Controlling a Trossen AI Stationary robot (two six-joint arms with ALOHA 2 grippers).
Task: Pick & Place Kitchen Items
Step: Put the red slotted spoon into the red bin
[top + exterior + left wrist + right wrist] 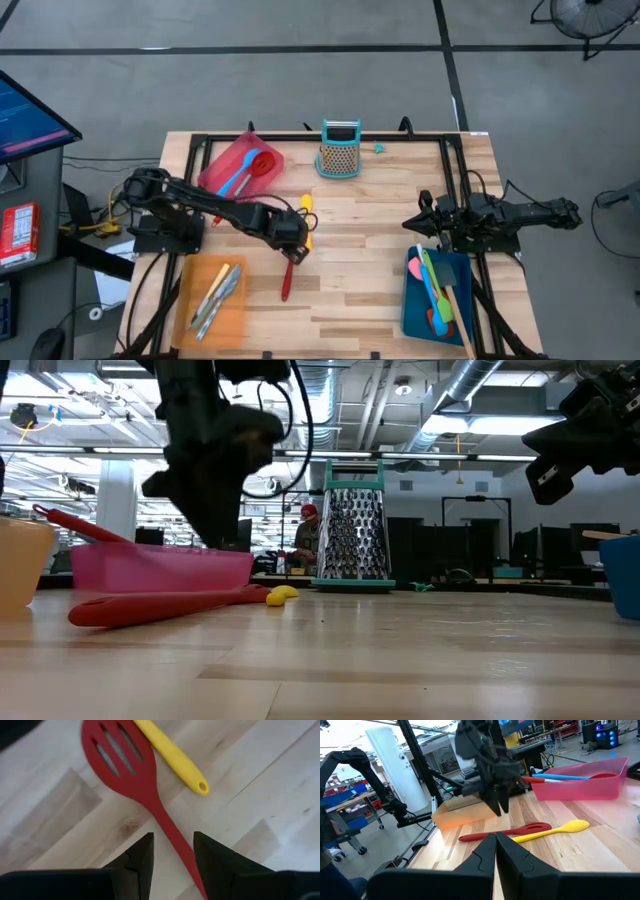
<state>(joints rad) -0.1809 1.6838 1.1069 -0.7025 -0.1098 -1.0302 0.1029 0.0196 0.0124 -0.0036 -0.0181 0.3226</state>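
Observation:
A red slotted spatula lies flat on the wooden table near its middle. A yellow spoon lies beside the spatula's head. My left gripper is open and points down over the spatula's handle. One finger stands on each side of the handle. The right wrist view shows its fingertips a little above the spatula. My right gripper is shut and empty, over the table's right part.
A pink tray at the far left holds a red and a blue spoon. An orange tray at the near left holds silvery cutlery. A blue tray at the near right holds spatulas. A teal-framed grater stands at the far edge.

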